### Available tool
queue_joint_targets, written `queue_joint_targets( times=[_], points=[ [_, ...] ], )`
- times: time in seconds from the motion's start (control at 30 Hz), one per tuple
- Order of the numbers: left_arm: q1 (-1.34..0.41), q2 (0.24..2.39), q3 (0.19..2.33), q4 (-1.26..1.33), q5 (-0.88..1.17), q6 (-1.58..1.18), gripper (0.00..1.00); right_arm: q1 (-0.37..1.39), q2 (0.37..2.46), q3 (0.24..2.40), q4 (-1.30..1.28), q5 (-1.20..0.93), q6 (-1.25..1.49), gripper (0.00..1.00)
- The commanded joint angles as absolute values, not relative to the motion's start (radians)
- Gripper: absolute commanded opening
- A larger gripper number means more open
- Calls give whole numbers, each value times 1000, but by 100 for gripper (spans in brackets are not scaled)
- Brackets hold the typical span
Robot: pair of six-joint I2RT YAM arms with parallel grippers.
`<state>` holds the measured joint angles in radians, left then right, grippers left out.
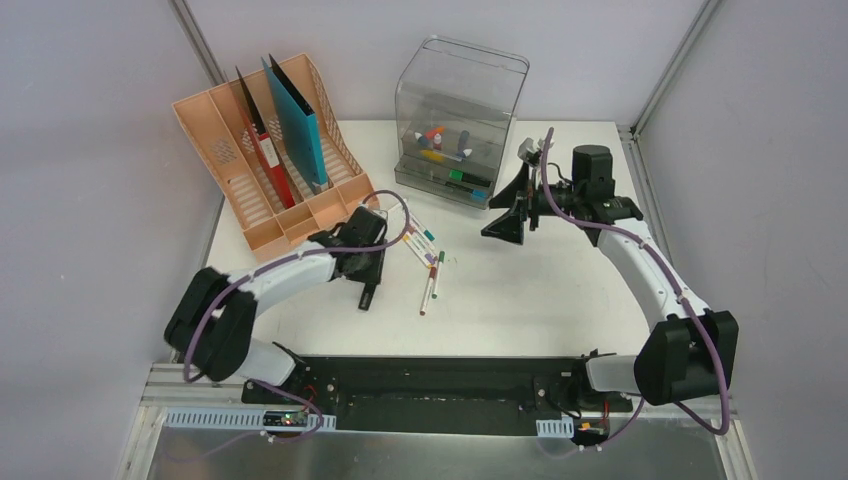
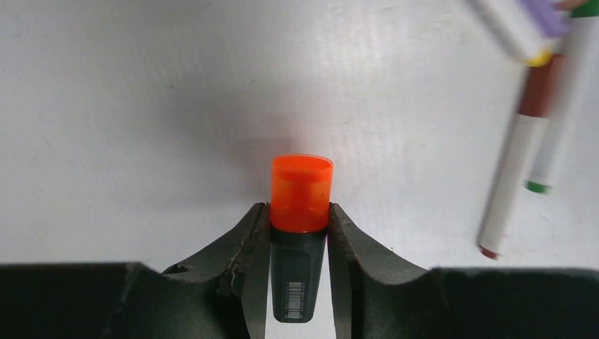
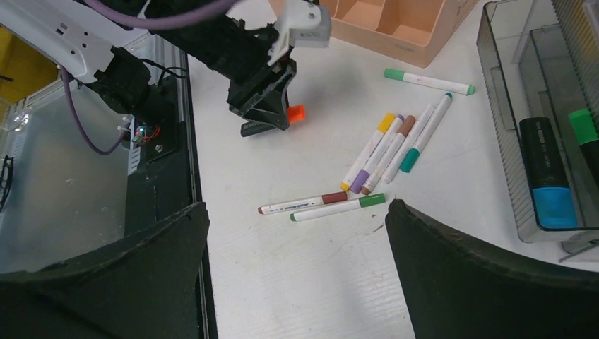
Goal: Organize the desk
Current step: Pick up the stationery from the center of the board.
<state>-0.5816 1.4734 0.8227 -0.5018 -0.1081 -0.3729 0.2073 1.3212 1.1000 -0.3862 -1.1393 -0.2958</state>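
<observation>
On the white desk (image 1: pixel 560 290), my left gripper (image 2: pixel 299 212) is shut on a black highlighter with an orange cap (image 2: pixel 301 194). Both fingers press its sides just below the cap. From the right wrist view, that left gripper (image 3: pixel 272 116) hangs low over the desk's left part, with the orange cap (image 3: pixel 296 113) sticking out. Several white markers with coloured caps (image 1: pixel 430 262) lie loose to its right. My right gripper (image 1: pixel 510 215) stands open and empty above the desk, near the clear drawer box (image 1: pixel 455 120).
A peach slotted file rack (image 1: pixel 270 170) with upright folders stands at the back left. The drawer box's open drawer (image 3: pixel 508 176) holds a blue-capped highlighter (image 3: pixel 547 176) and a green one (image 3: pixel 583 127). The black front rail (image 1: pixel 440 385) runs along the near edge.
</observation>
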Motion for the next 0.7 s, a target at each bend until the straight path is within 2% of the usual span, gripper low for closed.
queue_joint_targets(
  times=[0.0,0.1,0.2,0.37,0.67],
  points=[
    [-581,1255,745,-230,40,-314,0,228,1298,1034,-149,-1209,-146,100],
    [-580,1161,691,-112,64,-324,0,258,1311,984,-23,-1226,-60,100],
    [-580,1094,630,45,99,-377,0,305,1332,979,-19,-1211,-67,100],
    [-580,1084,474,437,70,-664,0,376,1364,965,-10,-1159,-90,100],
    [-581,1229,525,521,48,-965,0,482,1417,929,120,-872,53,99]
  ],
)
